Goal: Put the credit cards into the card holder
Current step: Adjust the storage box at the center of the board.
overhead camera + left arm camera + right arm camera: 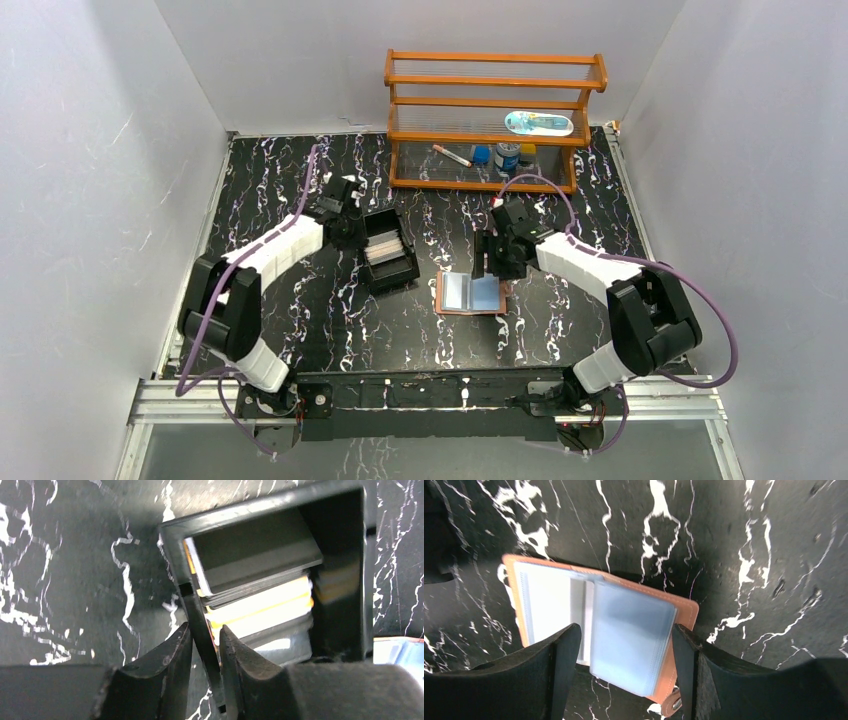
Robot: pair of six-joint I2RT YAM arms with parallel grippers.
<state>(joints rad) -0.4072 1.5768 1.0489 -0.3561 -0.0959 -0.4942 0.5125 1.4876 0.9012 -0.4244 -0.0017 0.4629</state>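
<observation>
The credit cards [260, 567] stand stacked in a black open-topped tray [390, 258]; a dark grey one lies on top, with yellow and white ones under it. My left gripper [206, 630] straddles the tray's left wall [197, 610], one finger outside and one inside, pinched on it. The card holder [470, 295], tan leather with pale blue plastic sleeves [629, 635], lies open on the table. My right gripper [626, 630] hovers over it, open, its fingers on either side of the sleeves and touching nothing. The snap tab [671, 705] shows at the lower edge.
An orange wooden rack [495, 120] stands at the back with a pen, small bottles and a flat pack on its shelves. The table is black marble-patterned, with white walls on three sides. A corner of the card holder [400, 652] shows right of the tray.
</observation>
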